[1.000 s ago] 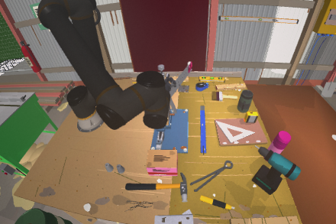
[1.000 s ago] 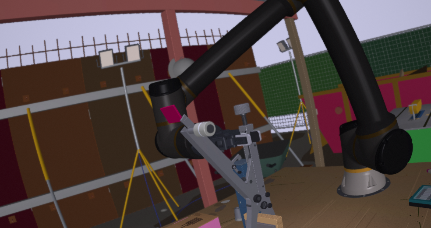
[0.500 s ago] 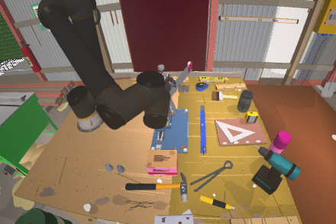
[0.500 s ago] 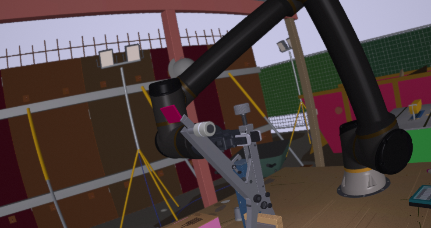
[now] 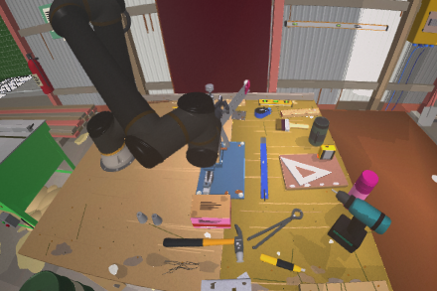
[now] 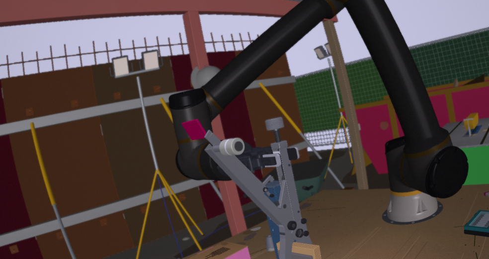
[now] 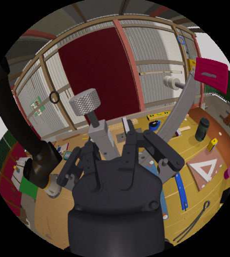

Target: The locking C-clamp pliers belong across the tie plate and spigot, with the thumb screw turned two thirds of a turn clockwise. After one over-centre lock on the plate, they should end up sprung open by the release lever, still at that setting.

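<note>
The grey locking pliers (image 6: 273, 195) stand upright on the blue tie plate (image 5: 223, 168), their fixed handle rising to the knurled thumb screw (image 7: 85, 101) at the top. The moving handle (image 7: 179, 110) swings out to the side, ending in a magenta pad (image 7: 210, 72) with a white roller (image 6: 232, 146) below it. My gripper (image 7: 111, 138) is open and holds nothing. It sits around the fixed handle just under the thumb screw. The pliers' jaws and the spigot are hidden behind my arm in the side camera.
A cardboard box with a pink base (image 5: 211, 210) lies in front of the plate. A blue bar (image 5: 263, 167), a triangle board (image 5: 312, 172), tongs (image 5: 278, 226) and a drill (image 5: 360, 214) lie to the right, and a hammer lies in front of the box. The arm base (image 6: 412, 204) stands left of the plate.
</note>
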Robot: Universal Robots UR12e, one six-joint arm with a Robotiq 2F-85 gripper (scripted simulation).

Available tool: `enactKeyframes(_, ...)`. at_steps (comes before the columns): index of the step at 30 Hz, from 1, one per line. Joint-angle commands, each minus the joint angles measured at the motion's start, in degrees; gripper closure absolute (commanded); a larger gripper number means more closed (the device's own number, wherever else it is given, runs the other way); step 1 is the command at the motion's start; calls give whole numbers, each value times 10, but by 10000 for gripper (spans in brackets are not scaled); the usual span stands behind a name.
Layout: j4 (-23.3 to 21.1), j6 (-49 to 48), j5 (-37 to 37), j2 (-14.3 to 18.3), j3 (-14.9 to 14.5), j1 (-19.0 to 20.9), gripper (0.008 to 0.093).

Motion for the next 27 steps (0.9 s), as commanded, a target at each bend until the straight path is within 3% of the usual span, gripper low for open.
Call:
enactKeyframes(1,0,0,0,0,0,0,534)
enactKeyframes(27,6,0,-36,20,-26,-36,534)
